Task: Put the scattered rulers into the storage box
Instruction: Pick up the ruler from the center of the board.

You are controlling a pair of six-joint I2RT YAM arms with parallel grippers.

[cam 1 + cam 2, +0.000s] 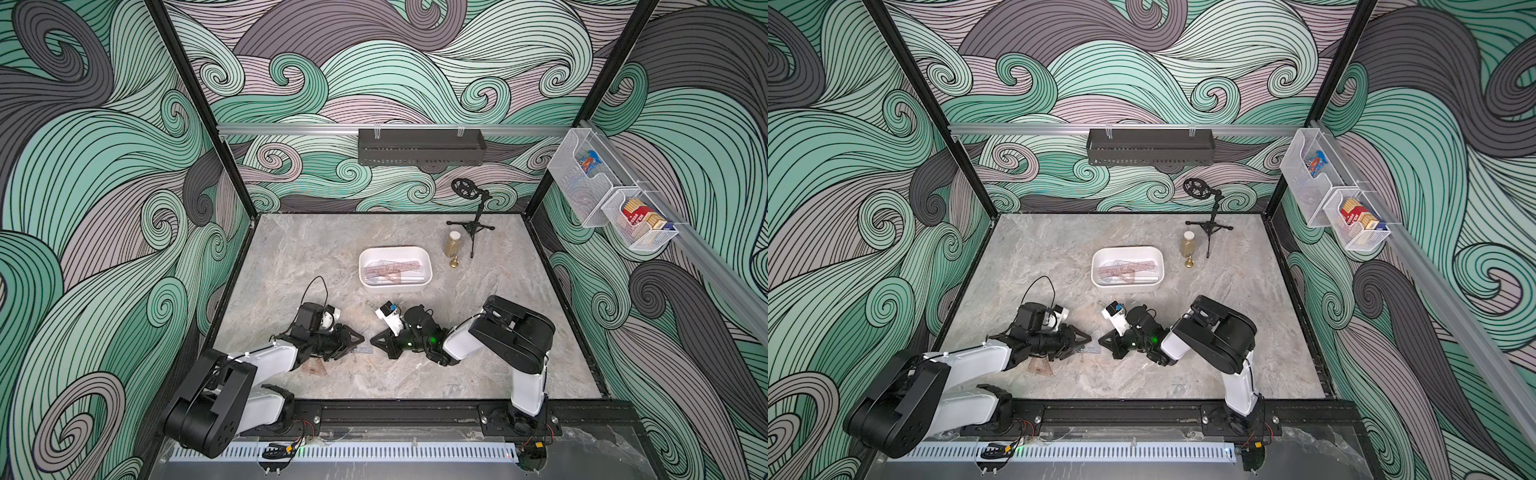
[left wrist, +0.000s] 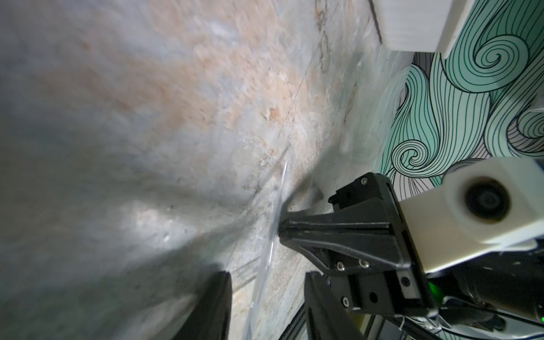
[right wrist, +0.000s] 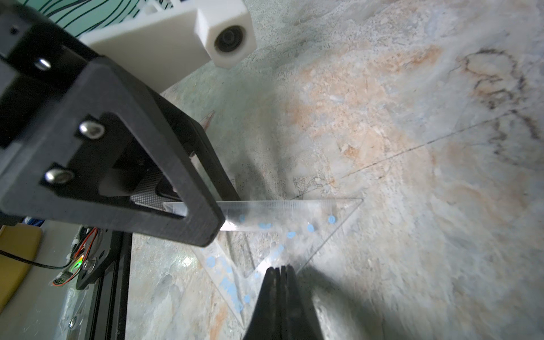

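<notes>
A clear set square [image 3: 294, 217] with blue marks is held just off the marble table between the two grippers, also seen in both top views [image 1: 362, 350] [image 1: 1090, 350]. My left gripper [image 2: 268, 275] is open, its jaws on either side of one corner of the square, whose thin edge [image 2: 266, 265] runs through the gap. My right gripper [image 3: 279, 268] is shut on the square's opposite side. A reddish-brown set square [image 1: 311, 369] lies by the left arm. The white storage box [image 1: 395, 249] behind the grippers holds several rulers [image 1: 395, 270].
A small bottle [image 1: 453, 244], a brass piece [image 1: 455, 262] and a black tripod stand [image 1: 473, 224] are at the back right. A black tray [image 1: 419, 145] and wire baskets [image 1: 582, 183] hang on the walls. A black rail [image 1: 395, 409] borders the table's front.
</notes>
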